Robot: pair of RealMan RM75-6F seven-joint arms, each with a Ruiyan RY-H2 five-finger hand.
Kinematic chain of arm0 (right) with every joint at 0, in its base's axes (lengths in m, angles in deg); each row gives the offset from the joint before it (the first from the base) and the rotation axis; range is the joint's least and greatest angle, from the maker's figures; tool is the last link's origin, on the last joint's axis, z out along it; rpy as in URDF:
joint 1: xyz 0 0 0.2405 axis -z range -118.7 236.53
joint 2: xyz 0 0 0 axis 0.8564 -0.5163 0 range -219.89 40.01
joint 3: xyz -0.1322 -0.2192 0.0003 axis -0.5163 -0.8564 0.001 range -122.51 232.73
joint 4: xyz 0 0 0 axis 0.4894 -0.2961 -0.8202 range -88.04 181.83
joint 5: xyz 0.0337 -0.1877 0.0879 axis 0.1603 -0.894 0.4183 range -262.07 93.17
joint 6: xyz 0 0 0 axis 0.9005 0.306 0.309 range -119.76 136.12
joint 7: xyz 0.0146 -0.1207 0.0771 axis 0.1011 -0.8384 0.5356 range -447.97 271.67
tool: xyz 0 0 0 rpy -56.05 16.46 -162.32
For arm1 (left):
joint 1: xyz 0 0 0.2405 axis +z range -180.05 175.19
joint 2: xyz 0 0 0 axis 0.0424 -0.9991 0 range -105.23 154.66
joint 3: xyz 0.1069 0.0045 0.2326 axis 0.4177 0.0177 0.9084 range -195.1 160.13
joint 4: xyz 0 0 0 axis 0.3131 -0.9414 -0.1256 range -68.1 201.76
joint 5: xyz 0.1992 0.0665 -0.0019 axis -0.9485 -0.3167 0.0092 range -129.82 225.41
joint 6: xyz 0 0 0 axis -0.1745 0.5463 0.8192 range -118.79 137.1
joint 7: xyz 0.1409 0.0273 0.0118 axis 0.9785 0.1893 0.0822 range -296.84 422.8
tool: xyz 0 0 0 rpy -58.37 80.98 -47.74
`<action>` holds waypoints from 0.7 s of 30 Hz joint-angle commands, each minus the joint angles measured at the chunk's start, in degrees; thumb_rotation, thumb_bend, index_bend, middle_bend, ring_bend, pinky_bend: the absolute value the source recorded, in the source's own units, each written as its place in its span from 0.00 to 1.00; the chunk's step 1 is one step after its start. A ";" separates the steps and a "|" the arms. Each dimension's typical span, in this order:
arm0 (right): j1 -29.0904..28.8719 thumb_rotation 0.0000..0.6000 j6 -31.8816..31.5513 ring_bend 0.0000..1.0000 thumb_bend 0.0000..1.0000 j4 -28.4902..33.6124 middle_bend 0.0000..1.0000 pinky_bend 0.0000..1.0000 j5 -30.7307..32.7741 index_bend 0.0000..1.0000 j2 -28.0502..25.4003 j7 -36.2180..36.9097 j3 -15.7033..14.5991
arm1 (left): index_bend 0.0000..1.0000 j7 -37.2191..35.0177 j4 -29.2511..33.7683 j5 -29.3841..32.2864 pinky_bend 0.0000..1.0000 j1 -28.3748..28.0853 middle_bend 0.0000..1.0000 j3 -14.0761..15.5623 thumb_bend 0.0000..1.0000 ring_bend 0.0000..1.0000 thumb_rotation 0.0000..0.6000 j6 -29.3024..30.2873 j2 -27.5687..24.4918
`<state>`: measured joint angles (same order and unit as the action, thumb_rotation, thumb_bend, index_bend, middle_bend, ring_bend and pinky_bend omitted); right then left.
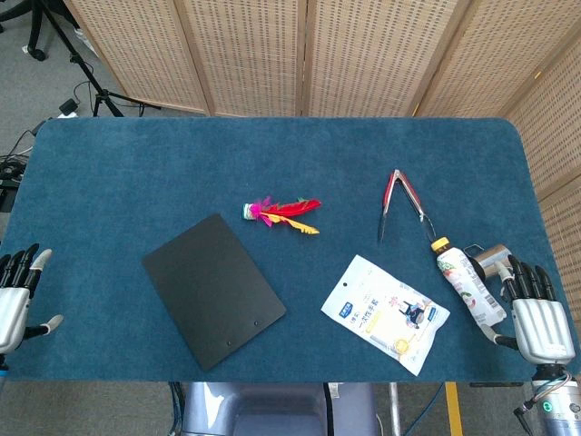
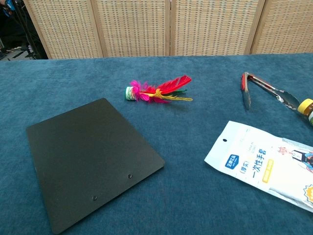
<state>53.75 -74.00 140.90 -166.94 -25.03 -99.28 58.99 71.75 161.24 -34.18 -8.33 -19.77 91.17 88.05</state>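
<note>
My left hand (image 1: 16, 295) rests at the table's near left corner, fingers spread, holding nothing; the black board (image 1: 212, 290) lies well to its right. At the near right edge, my right hand (image 1: 536, 313) hangs flat with fingers apart and empty, just right of a lying bottle (image 1: 468, 283) with a yellow cap. A white plastic packet (image 1: 385, 312) lies left of the bottle. A feather shuttlecock (image 1: 281, 213) sits mid-table and red-handled tongs (image 1: 400, 201) lie behind the bottle. The chest view shows the board (image 2: 90, 159), shuttlecock (image 2: 157, 91), tongs (image 2: 266, 89) and packet (image 2: 266, 164), but neither hand.
The blue felt table (image 1: 136, 173) fills both views. Wicker folding screens (image 1: 363, 54) stand behind its far edge. A tripod and cables (image 1: 73, 100) sit on the floor at the far left.
</note>
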 commanded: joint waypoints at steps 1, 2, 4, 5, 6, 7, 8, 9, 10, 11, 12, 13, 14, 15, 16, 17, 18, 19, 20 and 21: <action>-0.03 1.00 0.08 0.00 0.00 -0.05 0.00 0.00 0.03 0.00 0.05 0.02 -0.02 | 0.00 0.21 0.03 0.16 0.01 -0.04 0.00 -0.03 0.00 0.00 1.00 -0.10 -0.02; -0.04 1.00 0.09 0.00 0.00 -0.09 0.00 0.00 0.03 0.00 0.05 0.05 -0.02 | 0.00 0.31 0.10 0.18 0.01 -0.02 0.00 0.00 0.00 0.00 1.00 -0.09 -0.03; 0.03 1.00 -0.01 0.00 0.00 -0.13 0.00 0.00 0.06 0.00 0.04 0.04 -0.02 | 0.00 0.39 0.24 0.02 0.01 0.01 0.00 0.02 0.00 0.00 1.00 0.06 -0.05; 0.08 1.00 -0.09 0.00 0.00 -0.12 0.00 0.00 0.06 0.00 0.04 0.03 -0.04 | 0.00 0.40 0.31 -0.06 0.01 0.01 0.00 0.01 0.00 0.00 1.00 0.15 -0.07; 0.16 1.00 -0.18 0.00 0.00 -0.07 0.00 0.00 0.00 0.00 0.01 0.04 -0.12 | 0.00 0.40 0.42 -0.17 0.01 0.02 0.00 0.02 0.00 0.00 1.00 0.23 -0.08; 0.22 1.00 -0.23 0.00 0.00 -0.01 0.00 0.00 -0.03 0.00 -0.03 0.08 -0.17 | 0.00 0.40 0.46 -0.25 0.01 0.03 0.00 0.04 0.00 0.00 1.00 0.27 -0.09; 0.26 1.00 -0.30 0.00 0.00 0.06 0.00 0.00 -0.05 0.00 -0.07 0.11 -0.18 | 0.00 0.37 0.51 -0.37 0.01 0.02 0.00 0.07 0.00 0.00 1.00 0.30 -0.09; 0.30 1.00 -0.39 0.00 0.00 0.13 0.00 0.00 -0.09 0.00 -0.10 0.16 -0.17 | 0.00 0.34 0.52 -0.46 0.01 0.00 0.00 0.09 0.00 0.00 1.00 0.31 -0.08; 0.31 1.00 -0.56 0.00 0.00 0.19 0.00 0.00 -0.17 0.00 -0.12 0.20 -0.11 | 0.00 0.29 0.50 -0.56 0.01 -0.02 0.00 0.11 0.00 0.00 1.00 0.32 -0.10; 0.30 1.00 -0.63 0.00 0.00 0.19 0.00 0.00 -0.18 0.00 -0.11 0.18 -0.06 | 0.00 0.27 0.46 -0.61 0.01 -0.04 0.00 0.11 0.00 0.00 1.00 0.31 -0.10; 0.27 1.00 -0.64 0.00 0.00 0.18 0.00 0.00 -0.14 0.00 -0.08 0.13 0.00 | 0.00 0.25 0.38 -0.62 0.01 -0.07 0.00 0.09 0.00 0.00 1.00 0.31 -0.10; 0.24 1.00 -0.58 0.00 0.00 0.15 0.00 0.00 -0.07 0.00 -0.05 0.04 0.02 | 0.00 0.20 0.32 -0.58 0.01 -0.08 0.00 0.07 0.00 0.00 1.00 0.27 -0.11; 0.21 1.00 -0.49 0.00 0.00 0.13 0.00 0.00 0.03 0.00 0.00 -0.10 0.03 | 0.00 0.14 0.26 -0.51 0.01 -0.09 0.00 0.07 0.00 0.00 1.00 0.20 -0.12; 0.17 1.00 -0.34 0.00 0.00 0.10 0.00 0.00 0.12 0.00 0.03 -0.26 0.00 | 0.00 0.05 0.23 -0.42 0.01 -0.12 0.00 0.05 0.00 0.00 1.00 0.10 -0.16; 0.12 1.00 -0.22 0.00 0.01 0.09 0.00 0.00 0.21 0.00 0.07 -0.40 0.01 | 0.00 -0.03 0.20 -0.30 0.01 -0.14 0.00 0.03 0.00 0.00 1.00 0.00 -0.19; 0.07 1.00 -0.13 0.00 0.01 0.10 0.00 0.00 0.27 0.00 0.12 -0.51 0.01 | 0.00 -0.07 0.18 -0.24 0.01 -0.16 0.00 0.02 0.00 0.00 1.00 -0.08 -0.22; 0.03 1.00 -0.02 0.00 0.02 0.11 0.00 0.00 0.33 0.00 0.15 -0.63 0.00 | 0.00 -0.15 0.22 -0.21 0.01 -0.21 0.00 0.01 0.00 0.00 1.00 -0.17 -0.28; 0.01 1.00 0.02 0.00 0.02 0.11 0.00 0.00 0.32 0.00 0.16 -0.70 -0.02 | 0.00 -0.23 0.28 -0.25 0.01 -0.22 0.00 0.02 0.00 0.00 1.00 -0.19 -0.31; 0.01 1.00 0.02 0.00 0.03 0.11 0.00 0.00 0.31 0.00 0.17 -0.76 -0.04 | 0.00 -0.33 0.38 -0.30 0.01 -0.22 0.00 0.04 0.00 0.00 1.00 -0.17 -0.34; 0.02 1.00 -0.01 0.00 0.03 0.09 0.00 0.00 0.28 0.00 0.18 -0.83 -0.06 | 0.00 -0.40 0.51 -0.39 0.01 -0.19 0.00 0.06 0.00 0.00 1.00 -0.11 -0.40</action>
<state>53.77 -74.00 140.99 -166.65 -24.84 -100.11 58.94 71.37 161.73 -34.54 -8.53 -19.72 91.04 87.67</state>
